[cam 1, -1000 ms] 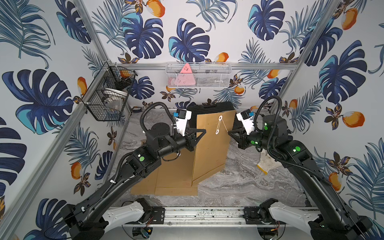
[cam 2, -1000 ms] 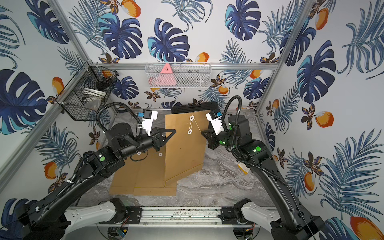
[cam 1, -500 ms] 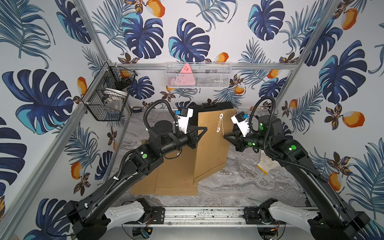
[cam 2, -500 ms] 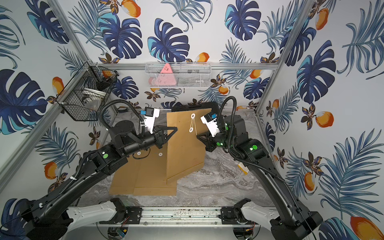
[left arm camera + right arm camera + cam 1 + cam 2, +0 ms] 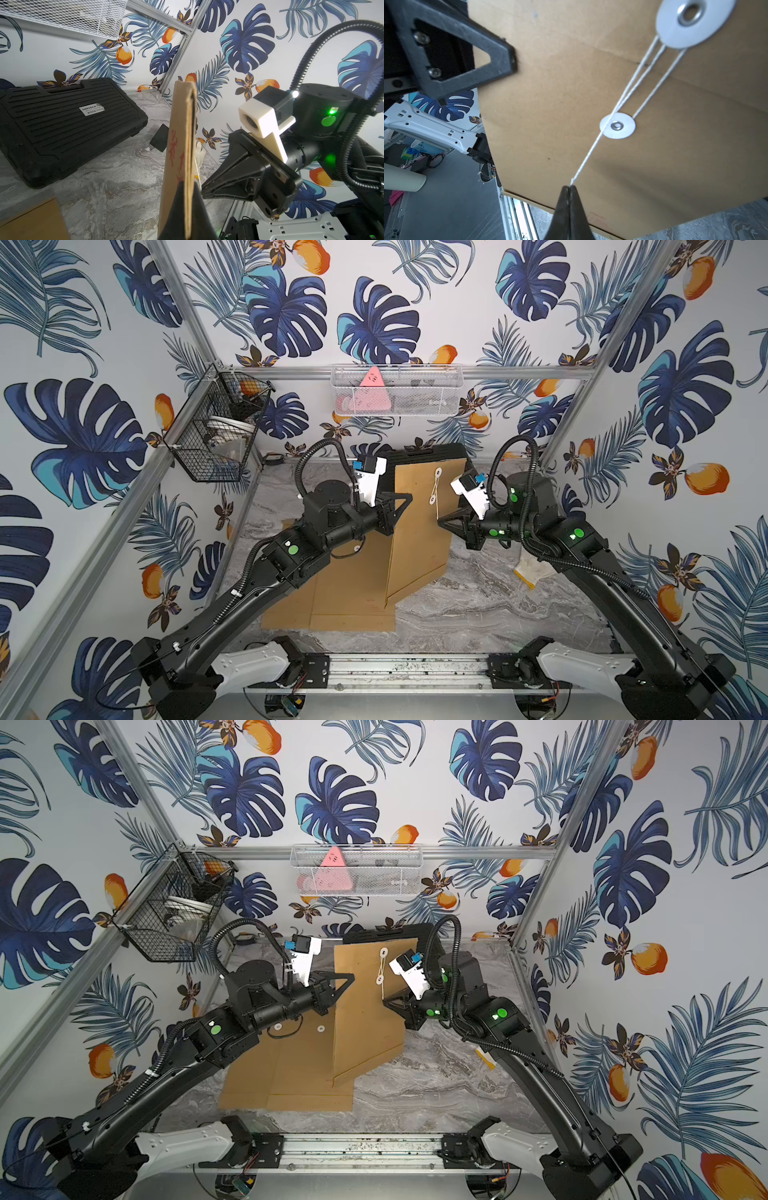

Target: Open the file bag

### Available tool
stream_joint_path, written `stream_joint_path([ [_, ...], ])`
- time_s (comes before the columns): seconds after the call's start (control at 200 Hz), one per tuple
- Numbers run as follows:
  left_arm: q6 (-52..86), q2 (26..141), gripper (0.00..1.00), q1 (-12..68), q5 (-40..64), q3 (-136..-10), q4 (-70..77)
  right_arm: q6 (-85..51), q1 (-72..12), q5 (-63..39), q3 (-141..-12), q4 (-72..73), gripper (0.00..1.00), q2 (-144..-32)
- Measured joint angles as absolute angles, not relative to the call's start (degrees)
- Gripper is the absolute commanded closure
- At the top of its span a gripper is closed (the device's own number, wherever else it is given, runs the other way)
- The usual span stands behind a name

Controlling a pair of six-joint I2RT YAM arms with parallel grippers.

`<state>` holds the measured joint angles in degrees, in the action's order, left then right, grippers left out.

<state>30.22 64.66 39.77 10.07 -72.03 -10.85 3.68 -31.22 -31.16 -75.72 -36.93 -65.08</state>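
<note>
The file bag [image 5: 419,526] is a brown kraft envelope held upright over the marble table, seen in both top views [image 5: 365,1019]. My left gripper [image 5: 409,498] is shut on the bag's left edge; the left wrist view shows its fingers clamped on either side of the card edge [image 5: 188,185]. A white string [image 5: 591,153] runs from two white closure discs [image 5: 617,125] down the bag's face. My right gripper [image 5: 569,187] is shut on the string's free end, close to the face [image 5: 440,521].
Several more brown file bags [image 5: 332,593] lie flat under the left arm. A black tool case [image 5: 62,128] lies behind the bag. A black wire basket [image 5: 216,435] hangs on the left wall, a white mesh basket [image 5: 395,391] on the back wall. A white glove [image 5: 530,570] lies at right.
My right gripper has slid toward the near left along the bag's face, still pinching the string. The left gripper and the bag have barely shifted.
</note>
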Motion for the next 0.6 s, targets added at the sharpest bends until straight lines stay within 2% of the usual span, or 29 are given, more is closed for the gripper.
stream_joint_path([
  [0.255, 26.00, 67.96, 1.00, 40.88, 7.11, -75.24, -15.94, 2.74, -31.42, -31.03, -72.58, -33.30, 1.00, -62.26],
  [0.6, 17.41, 71.22, 1.00, 46.98, -0.91, -79.44, -24.03, 0.99, -31.44, -29.19, -71.75, -28.99, 1.00, -60.69],
])
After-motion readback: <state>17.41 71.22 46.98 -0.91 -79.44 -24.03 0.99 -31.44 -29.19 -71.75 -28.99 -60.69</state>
